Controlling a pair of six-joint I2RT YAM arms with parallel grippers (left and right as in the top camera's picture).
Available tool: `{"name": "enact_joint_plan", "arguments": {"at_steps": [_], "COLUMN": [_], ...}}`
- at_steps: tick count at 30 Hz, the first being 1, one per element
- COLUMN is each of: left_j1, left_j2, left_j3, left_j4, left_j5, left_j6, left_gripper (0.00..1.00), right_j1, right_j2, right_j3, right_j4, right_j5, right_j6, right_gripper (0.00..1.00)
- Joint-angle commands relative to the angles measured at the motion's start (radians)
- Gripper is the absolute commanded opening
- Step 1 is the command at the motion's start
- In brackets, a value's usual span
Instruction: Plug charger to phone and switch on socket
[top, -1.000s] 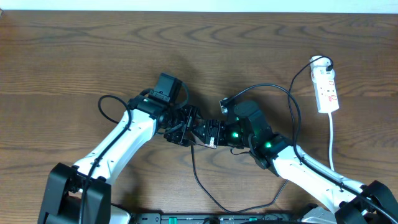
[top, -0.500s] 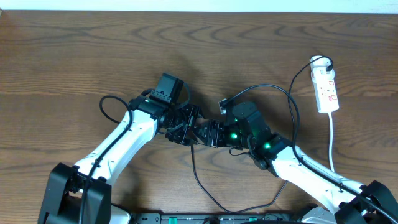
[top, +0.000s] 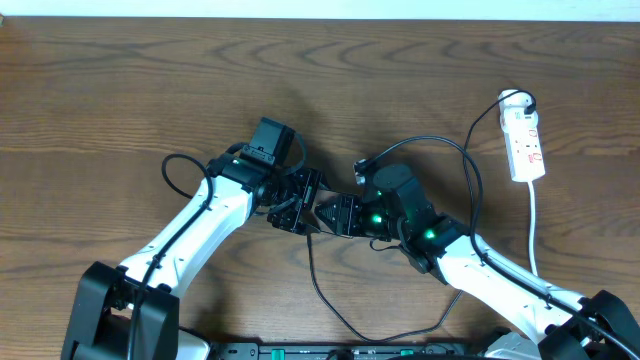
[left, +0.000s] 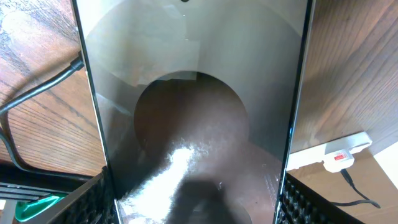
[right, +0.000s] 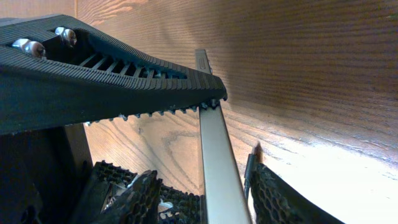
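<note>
My left gripper (top: 298, 200) (left: 196, 202) is shut on the phone (left: 193, 93), a dark glossy slab that fills the left wrist view, gripped by its two long edges. The right wrist view shows the phone edge-on as a pale strip (right: 214, 155). My right gripper (top: 336, 213) (right: 208, 196) meets the left one at mid-table, its fingers apart on either side of the phone's edge. A thin dark plug tip (right: 250, 169) lies against its right finger. The charger's black cable (top: 320, 295) trails from under the grippers towards the front. The white socket (top: 526, 140) (left: 326, 155) lies far right.
The socket's white cord (top: 533, 225) runs down the right side towards the front edge. Black cable loops (top: 170, 175) (top: 440, 142) lie beside the left arm and above the right arm. The table is brown wood.
My right gripper has partly closed, without moving sideways. The left arm and the socket have not moved.
</note>
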Motion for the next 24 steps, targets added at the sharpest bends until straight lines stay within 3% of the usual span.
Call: {"name": "enact_joint_plan", "arguments": {"at_steps": [1,11,17,24], "left_j1": [-0.006,-0.006,-0.006,-0.006], "left_j2": [-0.028,-0.028,-0.028,-0.028], "left_j3": [0.003,0.003,0.003,0.003], "left_j4": [0.006,0.005,0.005,0.005], "left_j5": [0.051,0.031,0.031,0.031], "left_j6": [-0.009,-0.009,-0.009,-0.009], "left_gripper": [0.07,0.07,0.07,0.08], "right_j1": [0.007,0.007,0.007,0.007], "right_j2": [0.003,0.003,0.003,0.003], "right_j3": [0.016,0.016,0.016,0.016], "right_j4": [-0.004,-0.008,-0.008,-0.008], "right_j5": [0.011,0.004,0.003,0.003], "right_j6": [-0.011,-0.045,-0.045,-0.045], "right_gripper": [0.43,0.32,0.18,0.15]}}
